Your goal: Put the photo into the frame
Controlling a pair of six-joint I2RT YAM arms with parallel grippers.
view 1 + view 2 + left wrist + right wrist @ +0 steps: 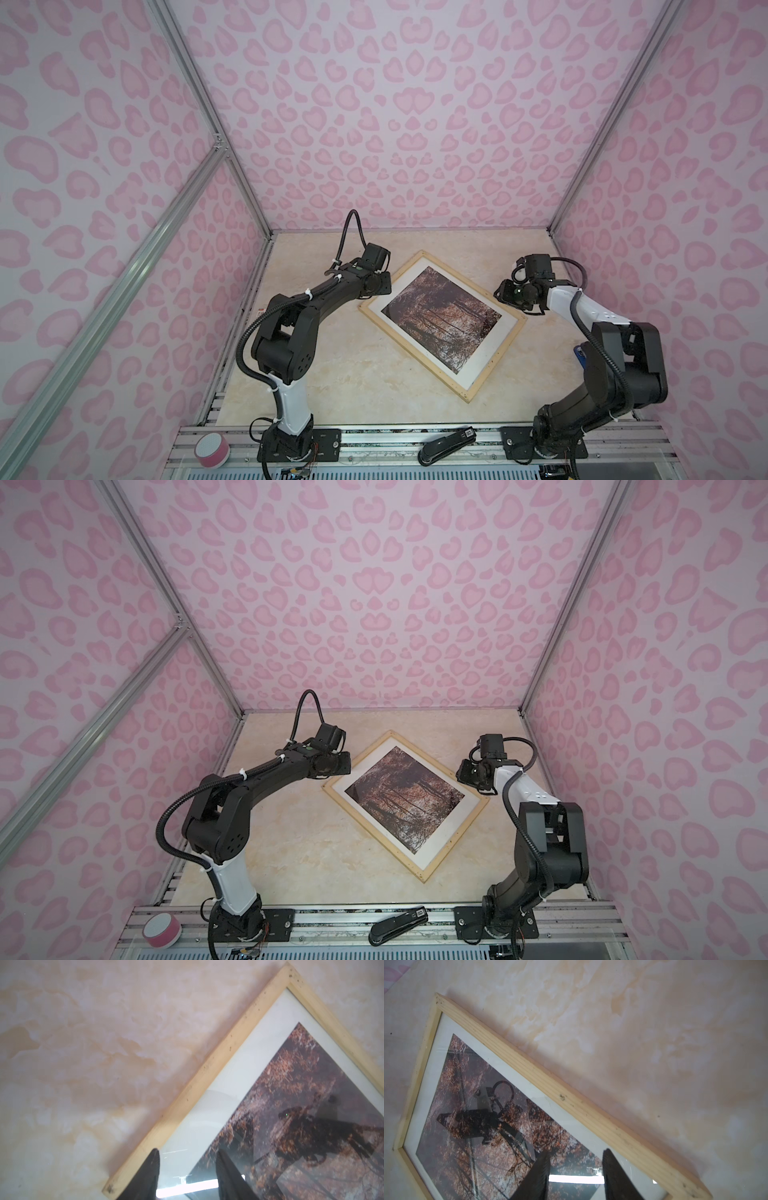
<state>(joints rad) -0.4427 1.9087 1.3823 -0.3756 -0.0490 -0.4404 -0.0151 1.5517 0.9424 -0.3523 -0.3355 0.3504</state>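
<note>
My left gripper (188,1151) and right gripper (577,1151) hang parted and empty, left and right of the frame (493,360). The photo (440,316) lies inside it, centre of the beige marbled table (332,374); pink spotted walls (415,124) around.

Frame (571,1103): matt bare wood w/ specks; photo (440,309) front glossy (strong refl.); tabletop (654,1043) smooth, marble-look.

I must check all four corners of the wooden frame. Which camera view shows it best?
Both top views: the frame lies whole on the table, all four corners visible. Each wrist view shows only part of it, close up.
</note>
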